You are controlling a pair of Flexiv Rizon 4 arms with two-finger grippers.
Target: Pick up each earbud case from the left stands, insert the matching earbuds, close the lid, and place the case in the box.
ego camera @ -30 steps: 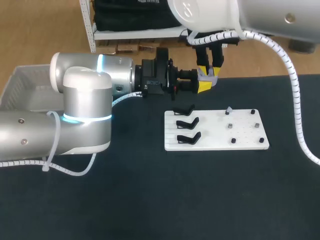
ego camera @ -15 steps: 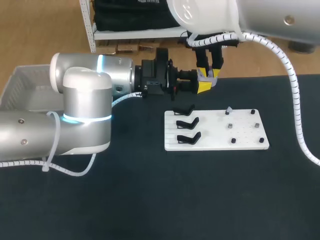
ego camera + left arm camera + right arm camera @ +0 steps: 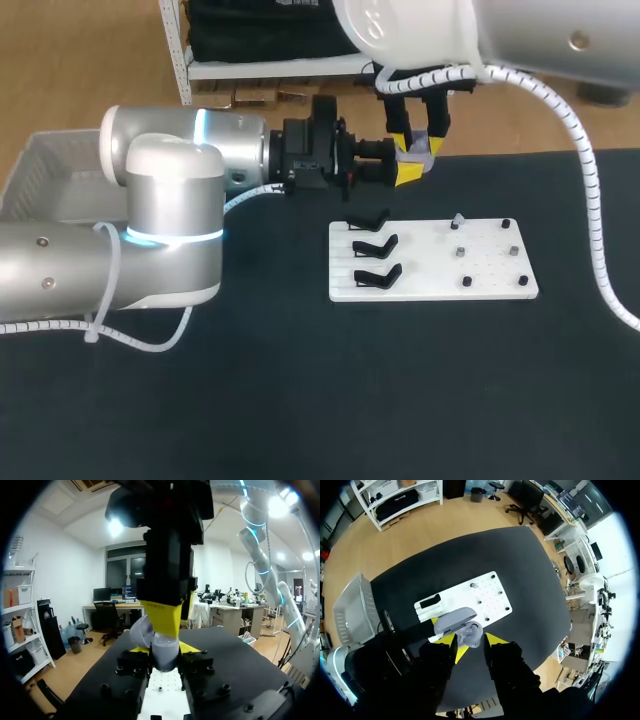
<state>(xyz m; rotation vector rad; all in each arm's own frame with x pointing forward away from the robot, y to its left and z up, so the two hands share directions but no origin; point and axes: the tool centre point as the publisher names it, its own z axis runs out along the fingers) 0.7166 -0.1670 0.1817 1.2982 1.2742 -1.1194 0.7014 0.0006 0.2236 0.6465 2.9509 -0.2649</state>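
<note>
The earbud case (image 3: 421, 149), a pale grey shell, sits between the two yellow tips of our left pincer (image 3: 411, 160), which has closed on it from two sides and holds it up off the counter (image 3: 300, 400). Its lid (image 3: 454, 616) stands open, swung back from the rounded body. Our right pincer (image 3: 420, 136) hangs directly above the left one, pointing down at the case. Its fingers are parted, with one yellow tip on each side of the body. From its own wrist view the case lies just ahead of those tips and between them. We cannot tell whether either tip touches the shell, so we count this pincer as spread and gripping nothing. In the left wrist view, one yellow finger of the right pincer comes down right against the case, just over the gap between our own tips. Below and ahead of both pincers a white board (image 3: 490, 262) lies flat on the counter. Its near end carries three black stands (image 3: 372, 245), all bare, and its far half carries small dark pegs (image 3: 466, 282) set apart from one another. The box (image 3: 50, 170), a pale plastic basket, sits well behind the left pincer, beside that arm's elbow and off the counter's edge.
</note>
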